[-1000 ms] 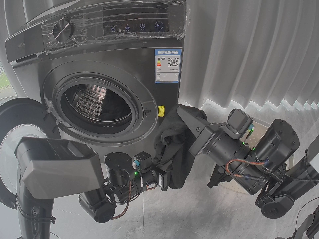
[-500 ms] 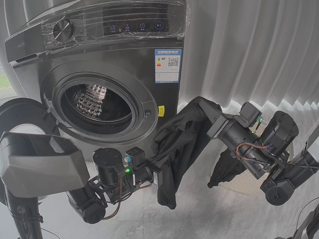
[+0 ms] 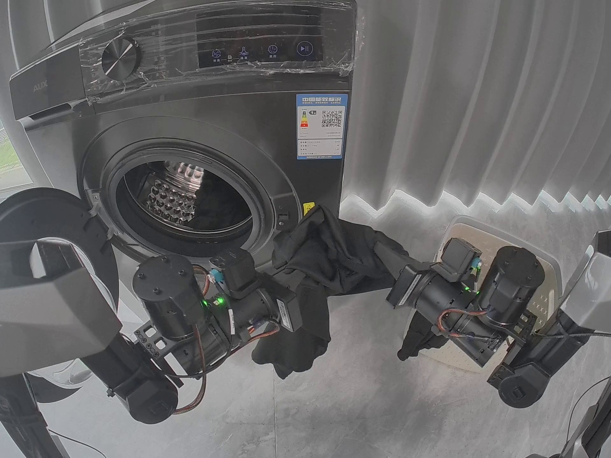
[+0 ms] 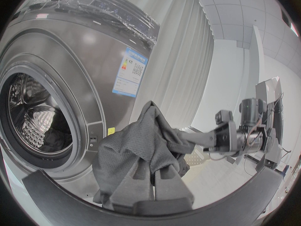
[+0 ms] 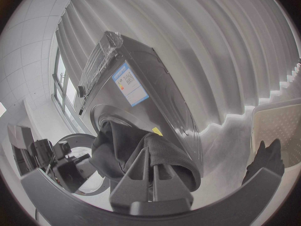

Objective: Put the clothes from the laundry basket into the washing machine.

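A black garment [image 3: 331, 256] is stretched between my two grippers in front of the washing machine [image 3: 191, 97], just right of and below its open drum [image 3: 191, 198]. My left gripper [image 3: 304, 303] is shut on the garment's lower left part; its fingers [image 4: 138, 185] pinch the dark mesh cloth [image 4: 141, 142]. My right gripper [image 3: 389, 265] is shut on the right end, with the cloth [image 5: 131, 145] draped over its fingers [image 5: 138, 173]. More dark clothing [image 4: 56, 138] lies inside the drum. The cream laundry basket [image 3: 550, 268] stands on the floor to the right, another black cloth [image 3: 420, 338] hanging over its rim.
The round washer door [image 3: 38, 224] is swung open to the left, near my left arm. White curtains [image 3: 477, 97] hang behind the machine and basket. Grey tiled floor [image 3: 356, 402] lies open in front.
The right gripper swung up and right, then dropped lower beside the basket. The left gripper rose toward the drum opening. The garment, which hung down, now spans between them nearer the drum opening.
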You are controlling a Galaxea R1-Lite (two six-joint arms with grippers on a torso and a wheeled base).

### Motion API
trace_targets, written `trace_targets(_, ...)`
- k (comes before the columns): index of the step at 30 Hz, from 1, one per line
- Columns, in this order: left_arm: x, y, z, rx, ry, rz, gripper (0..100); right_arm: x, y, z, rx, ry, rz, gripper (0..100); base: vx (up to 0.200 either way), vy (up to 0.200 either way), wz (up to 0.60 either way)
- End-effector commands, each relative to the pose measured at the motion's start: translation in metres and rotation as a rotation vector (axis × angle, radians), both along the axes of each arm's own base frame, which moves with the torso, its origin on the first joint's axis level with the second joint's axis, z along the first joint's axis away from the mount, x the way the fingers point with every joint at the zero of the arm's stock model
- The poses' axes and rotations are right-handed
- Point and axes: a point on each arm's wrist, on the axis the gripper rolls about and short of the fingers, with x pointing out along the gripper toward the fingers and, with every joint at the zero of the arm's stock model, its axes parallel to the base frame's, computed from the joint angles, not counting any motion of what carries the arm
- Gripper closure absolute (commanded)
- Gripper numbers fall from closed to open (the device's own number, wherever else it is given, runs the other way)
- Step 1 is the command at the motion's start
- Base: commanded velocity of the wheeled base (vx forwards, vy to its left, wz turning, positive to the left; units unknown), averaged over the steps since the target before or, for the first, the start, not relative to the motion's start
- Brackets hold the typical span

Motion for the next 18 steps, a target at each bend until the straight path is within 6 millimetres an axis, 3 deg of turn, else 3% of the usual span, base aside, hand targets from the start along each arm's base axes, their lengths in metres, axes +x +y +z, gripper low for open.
trace_targets(1, -0.003, 0.002, 0.014, -0.028, -0.036, 0.000, 100, -0.003, 0.007, -0.013, -0.028, 0.035, 0.024, 100, 0.000, 0.000, 0.00)
trace_targets(9, -0.002, 0.003, 0.015, -0.035, -0.040, 0.015, 100, -0.007, 0.011, -0.026, -0.060, 0.075, 0.042, 100, 0.000, 0.000, 0.00)
trace_targets(13, -0.006, 0.005, 0.026, -0.065, -0.057, 0.017, 100, -0.006, 0.010, -0.040, -0.090, 0.114, 0.039, 100, 0.000, 0.000, 0.00)
trace_targets(18, -0.006, 0.006, 0.030, -0.075, -0.068, 0.018, 100, -0.006, 0.012, -0.041, -0.093, 0.115, 0.045, 100, 0.000, 0.000, 0.00)
